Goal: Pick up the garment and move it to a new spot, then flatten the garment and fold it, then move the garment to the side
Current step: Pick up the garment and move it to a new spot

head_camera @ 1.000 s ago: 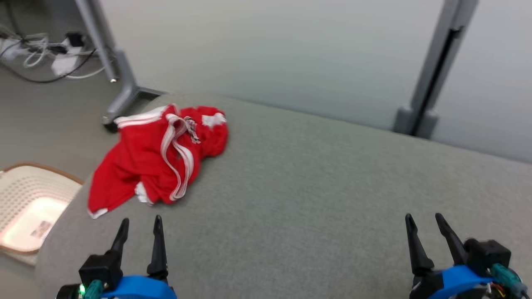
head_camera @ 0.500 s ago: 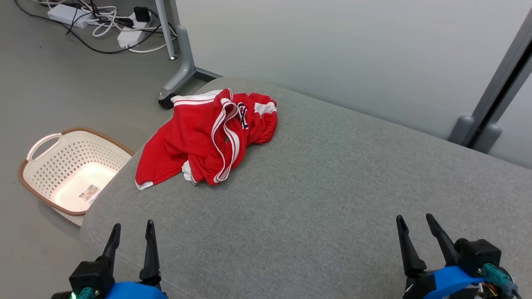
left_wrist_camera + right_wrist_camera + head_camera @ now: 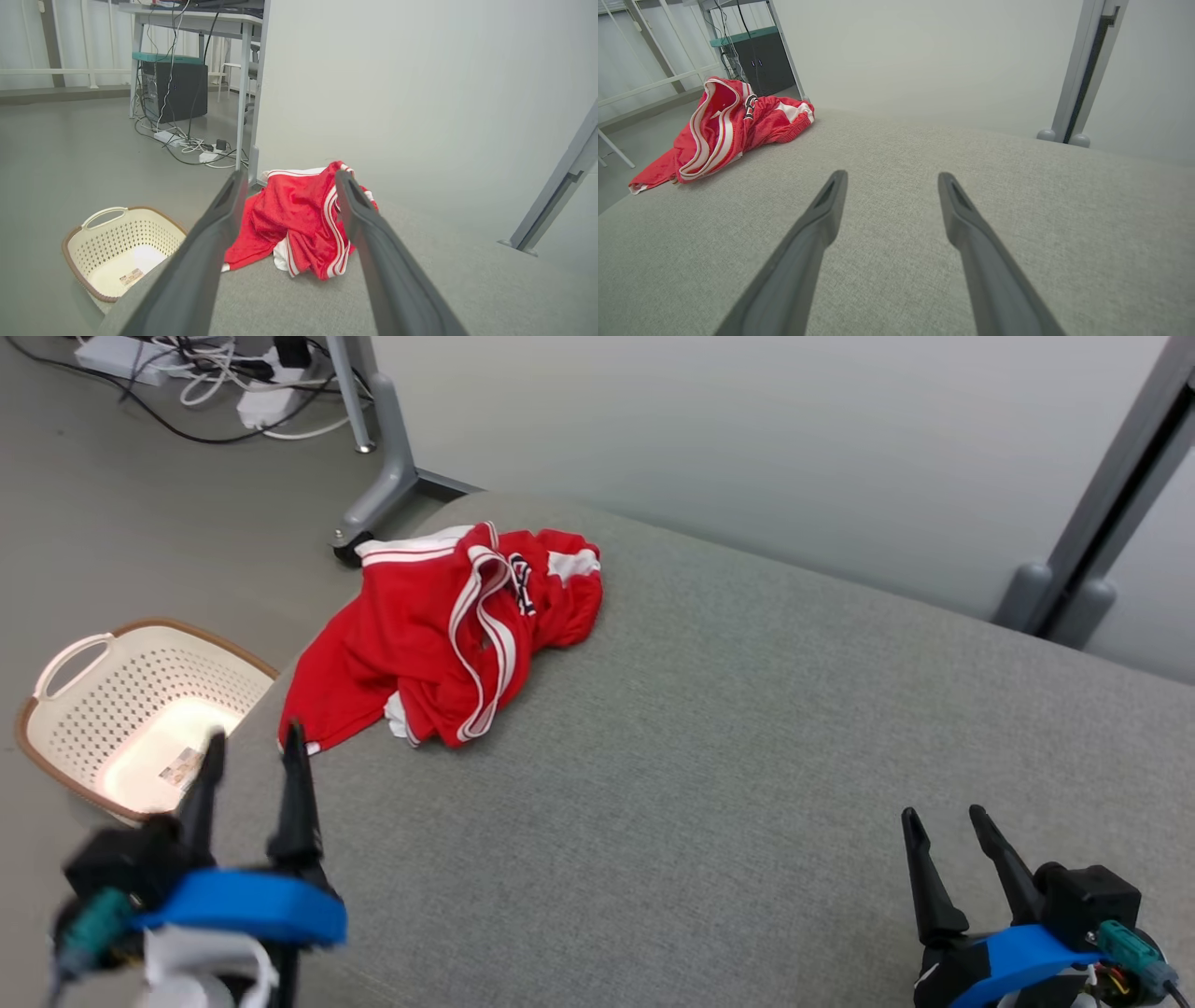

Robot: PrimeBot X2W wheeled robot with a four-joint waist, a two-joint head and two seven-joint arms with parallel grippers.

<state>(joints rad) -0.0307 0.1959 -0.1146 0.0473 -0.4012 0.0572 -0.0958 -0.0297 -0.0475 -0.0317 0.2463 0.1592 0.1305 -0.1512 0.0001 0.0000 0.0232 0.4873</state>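
Looking down from the head view, I record the garment (image 3: 439, 644) crumpled at the far left corner of the grey cushion (image 3: 728, 756). Its long axis runs from near-left hem to far-right bunch. The left gripper (image 3: 256, 733), blurred, is raised near that hem, fingers spread and empty. The right gripper (image 3: 941, 812) sits low at near right, well apart, also spread and empty.

Left wrist view: red fabric with white-striped trim lies beyond the parted fingers, untouched, and a basket (image 3: 103, 213) stands on the floor beside it.

Right wrist view: the heap lies far left, white bands looping over it.
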